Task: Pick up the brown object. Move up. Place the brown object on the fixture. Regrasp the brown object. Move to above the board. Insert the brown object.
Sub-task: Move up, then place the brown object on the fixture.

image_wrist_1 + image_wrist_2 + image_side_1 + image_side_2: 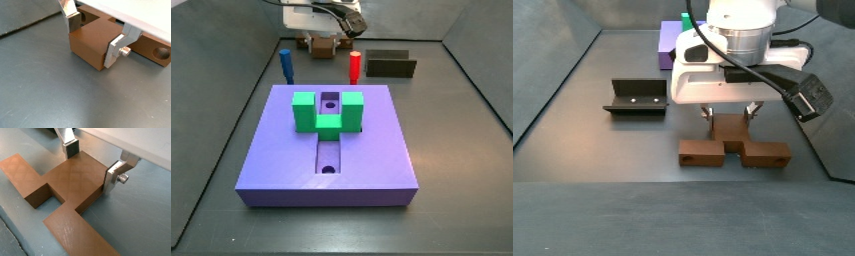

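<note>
The brown object (734, 150) lies flat on the dark floor; it is a stepped wooden piece with a middle block (93, 42) and arms with holes. It also shows in the other wrist view (67, 183) and, half hidden by the hand, in a side view (322, 46). My gripper (93, 39) is low over it, with its fingers on either side of the middle block. In a wrist view (92, 165) one finger (71, 149) is close against the block and so is the other finger (113, 175). The jaws are closed on the middle block and the piece rests on the floor.
The purple board (331, 150) carries a green piece (329, 112) beside a slot. A blue peg (286, 65) and a red peg (356, 64) stand behind it. The fixture (636, 97) stands on the floor apart from the brown object, also seen in a side view (392, 66). Dark walls enclose the floor.
</note>
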Motion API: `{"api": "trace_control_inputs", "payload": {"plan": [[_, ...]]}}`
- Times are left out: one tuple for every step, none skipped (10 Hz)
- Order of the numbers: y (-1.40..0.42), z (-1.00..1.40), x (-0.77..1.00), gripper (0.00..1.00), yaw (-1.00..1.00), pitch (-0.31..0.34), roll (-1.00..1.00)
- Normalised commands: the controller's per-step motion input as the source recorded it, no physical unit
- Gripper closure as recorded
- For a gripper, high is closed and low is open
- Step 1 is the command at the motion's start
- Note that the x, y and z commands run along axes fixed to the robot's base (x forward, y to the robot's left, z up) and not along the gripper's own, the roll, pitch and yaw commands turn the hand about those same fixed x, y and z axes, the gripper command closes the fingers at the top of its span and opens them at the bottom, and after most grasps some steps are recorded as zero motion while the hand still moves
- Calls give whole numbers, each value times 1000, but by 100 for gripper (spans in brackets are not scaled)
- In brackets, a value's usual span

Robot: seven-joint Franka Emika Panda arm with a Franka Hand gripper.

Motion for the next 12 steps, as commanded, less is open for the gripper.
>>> {"api": "trace_control_inputs", "payload": {"plan": [[23, 780, 11, 100, 38, 17, 9], [17, 588, -28, 100, 37, 70, 29], [-4, 230, 5, 100, 26, 78, 86], [0, 0, 0, 100, 0, 0, -9], [11, 0, 0, 100, 0, 0, -217], [0, 69, 451, 100, -80, -34, -563], [-17, 194, 837, 100, -194, 0, -751], [-111, 120, 866, 100, -229, 0, -683], [-177, 260, 891, 100, -206, 34, -649], [-229, 309, 920, 100, -166, 37, -600], [-260, 311, 943, 100, -137, 66, -563], [-271, 263, 963, 100, -123, 97, -540]]}}
